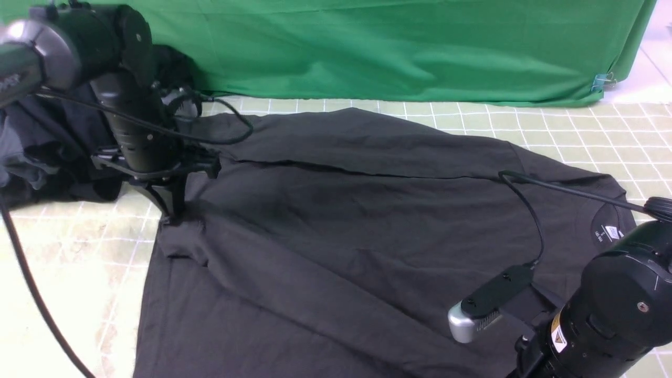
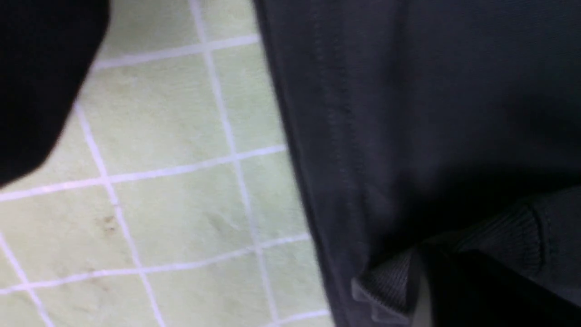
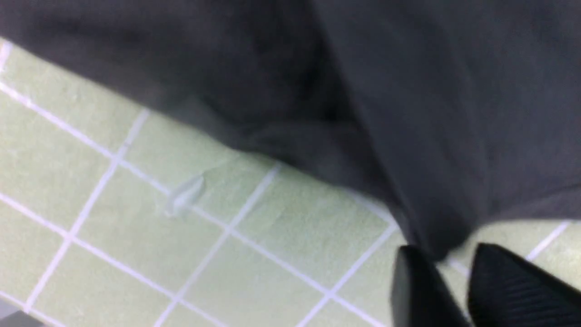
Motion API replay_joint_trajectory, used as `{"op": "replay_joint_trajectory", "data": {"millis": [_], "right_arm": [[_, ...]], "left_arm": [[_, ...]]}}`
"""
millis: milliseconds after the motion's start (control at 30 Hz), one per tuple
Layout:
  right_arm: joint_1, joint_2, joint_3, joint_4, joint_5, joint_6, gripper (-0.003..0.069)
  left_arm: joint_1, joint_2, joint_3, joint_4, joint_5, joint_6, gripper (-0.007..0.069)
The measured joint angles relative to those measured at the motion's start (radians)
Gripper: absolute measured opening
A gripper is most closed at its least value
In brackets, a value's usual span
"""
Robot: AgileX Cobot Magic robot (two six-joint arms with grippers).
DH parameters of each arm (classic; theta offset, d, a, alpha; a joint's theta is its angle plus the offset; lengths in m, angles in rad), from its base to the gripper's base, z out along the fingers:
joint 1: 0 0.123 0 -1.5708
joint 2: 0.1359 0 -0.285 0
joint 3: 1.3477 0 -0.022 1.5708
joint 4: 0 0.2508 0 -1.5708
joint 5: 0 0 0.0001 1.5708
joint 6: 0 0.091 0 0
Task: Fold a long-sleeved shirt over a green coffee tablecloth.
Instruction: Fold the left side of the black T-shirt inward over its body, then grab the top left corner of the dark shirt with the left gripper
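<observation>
The dark charcoal long-sleeved shirt (image 1: pixel 341 220) lies spread across the pale green gridded tablecloth (image 1: pixel 577 136), its white neck tag (image 1: pixel 611 231) at the right. My left gripper (image 1: pixel 170 212) points down onto the shirt's left edge, its fingers drawn together on bunched fabric. In the left wrist view the shirt's ribbed cuff is bunched at the fingertips beside the tablecloth (image 2: pixel 172 204). My right gripper (image 3: pixel 447 254) is open a little, with a hanging tip of the shirt (image 3: pixel 454 91) at its fingertips above the tablecloth (image 3: pixel 136 227). In the front view its fingers are hidden below the arm (image 1: pixel 614 315).
A plain bright green cloth (image 1: pixel 367 47) hangs along the back, with a blue clip (image 1: pixel 601 81) at its right end. A blacker heap of clothing (image 1: pixel 42 147) lies at the far left behind the left arm. Cables trail over the shirt from both arms.
</observation>
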Motion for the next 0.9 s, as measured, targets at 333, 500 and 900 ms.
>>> {"op": "replay_joint_trajectory", "data": {"millis": [333,500,900], "right_arm": [[0.0,-0.001,0.004,0.0,-0.001,0.001,0.0444],[0.0,-0.003,0.004,0.0,-0.002,0.001,0.0445],[0.0,-0.134,-0.057,0.0,-0.002,0.003,0.0445]], "left_arm": [[0.0,0.001,-0.001,0.044,-0.14,0.007,0.0083],[0.0,-0.008,-0.017,0.105,-0.113,-0.006,0.0307],[0.015,0.021,-0.269,0.067,-0.166,-0.176,0.0464]]}}
